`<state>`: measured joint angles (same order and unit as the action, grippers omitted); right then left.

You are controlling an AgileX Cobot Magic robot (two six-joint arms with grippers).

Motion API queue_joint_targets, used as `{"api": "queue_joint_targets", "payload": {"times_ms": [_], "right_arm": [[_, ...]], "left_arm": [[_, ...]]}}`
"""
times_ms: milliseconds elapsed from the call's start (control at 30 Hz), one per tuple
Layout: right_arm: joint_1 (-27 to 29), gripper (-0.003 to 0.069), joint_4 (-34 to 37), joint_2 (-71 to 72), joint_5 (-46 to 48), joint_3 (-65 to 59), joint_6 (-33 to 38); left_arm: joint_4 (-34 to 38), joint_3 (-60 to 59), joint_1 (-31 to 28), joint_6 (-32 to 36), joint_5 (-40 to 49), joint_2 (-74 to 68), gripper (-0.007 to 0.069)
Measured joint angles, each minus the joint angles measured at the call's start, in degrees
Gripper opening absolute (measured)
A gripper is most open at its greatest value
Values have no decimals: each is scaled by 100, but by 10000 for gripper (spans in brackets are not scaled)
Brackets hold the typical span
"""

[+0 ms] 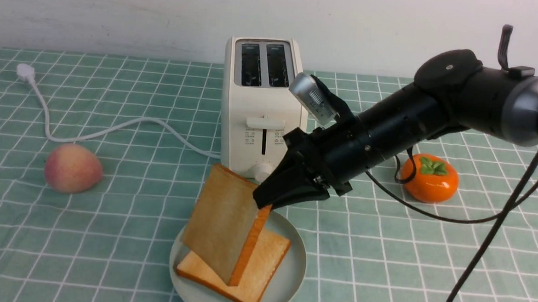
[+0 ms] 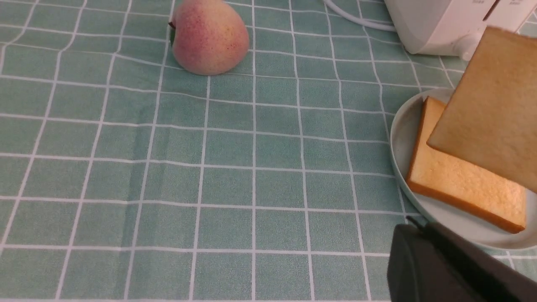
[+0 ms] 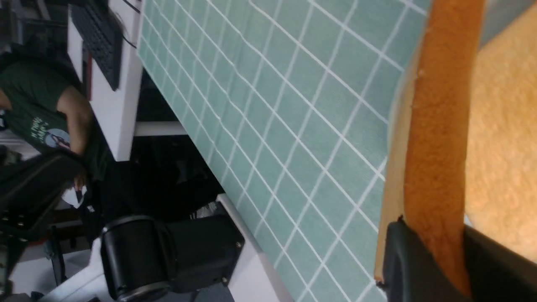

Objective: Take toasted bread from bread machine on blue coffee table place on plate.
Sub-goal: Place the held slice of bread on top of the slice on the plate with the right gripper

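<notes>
Toast is sitting nearest in the front view: the lower toast slice is lying flat on the pale grey plate, which is resting on the checked blue coffee table. The left gripper is idling in the air at about eight o'clock from the plate, well apart from the bread, with its jaws closed on nothing.

Above the plate, the upper toast slice is hanging tilted, broad face turned toward nine o'clock. Its long axis is running from the fingers down toward seven o'clock, and its low corner is sitting over the flat slice; whether the two are touching, I cannot tell. The right gripper is reaching in from two o'clock and clamping the slice's top crust edge between its fingers. So the right arm is the one placed to finish, and the coming move is looking like the fingers letting go, so that the slice comes down onto the flat one.

Farther back, at twelve o'clock, the bread machine is standing with both slots empty. A peach is lying at ten o'clock and a persimmon at two o'clock.
</notes>
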<state>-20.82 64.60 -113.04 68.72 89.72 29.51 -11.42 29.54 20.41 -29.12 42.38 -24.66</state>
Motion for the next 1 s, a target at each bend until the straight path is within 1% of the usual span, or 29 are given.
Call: {"api": "queue_joint_targets", "payload": {"times_ms": [133, 233, 267, 300, 367, 433, 500, 567, 600, 733, 767, 800, 867, 933, 1000], "right_arm": [[-2, 97, 68, 47, 0, 98, 21], [-7, 115, -357, 27, 5, 98, 21], [-7, 116, -389, 17, 5, 98, 21], [-21, 133, -571, -30, 11, 98, -30], [-50, 148, -653, -80, 11, 98, -69], [-131, 189, -705, -173, 5, 98, -149], [-206, 245, -725, -212, 11, 98, -176], [-233, 272, -745, -223, 17, 98, -180], [-246, 309, -792, -235, 17, 98, -216], [-206, 416, -1140, -235, 17, 129, -416], [-201, 416, -1162, -235, 22, 138, -436], [-152, 454, -1429, -235, 28, 269, -637], [-105, 482, -1896, -194, 28, 493, -847], [-86, 493, -2353, -127, 44, 706, -1031], [-74, 495, -3080, 37, 65, 942, -1339]], "left_arm": [[0, 0, 0, 0, 6, 0, -14], [0, 0, 0, 0, 13, 0, -14], [0, 0, 0, 0, 13, 0, -14], [0, 0, 0, 0, 19, 0, -14], [0, 0, 0, 0, 19, 0, -14], [0, 0, 0, 0, 24, 0, -14], [0, 0, 0, 0, 24, 0, -14], [0, 0, 0, 0, 30, 0, -14], [0, 0, 0, 0, 37, 0, -14], [0, 0, 0, 0, 126, 0, -14], [0, 0, 0, 0, 135, 0, -14], [0, 0, 0, 0, 179, 0, -14], [0, 0, 0, 0, 200, 0, -14], [0, 0, 0, 0, 218, 0, -14], [0, 0, 0, 0, 251, 0, -14]]}}
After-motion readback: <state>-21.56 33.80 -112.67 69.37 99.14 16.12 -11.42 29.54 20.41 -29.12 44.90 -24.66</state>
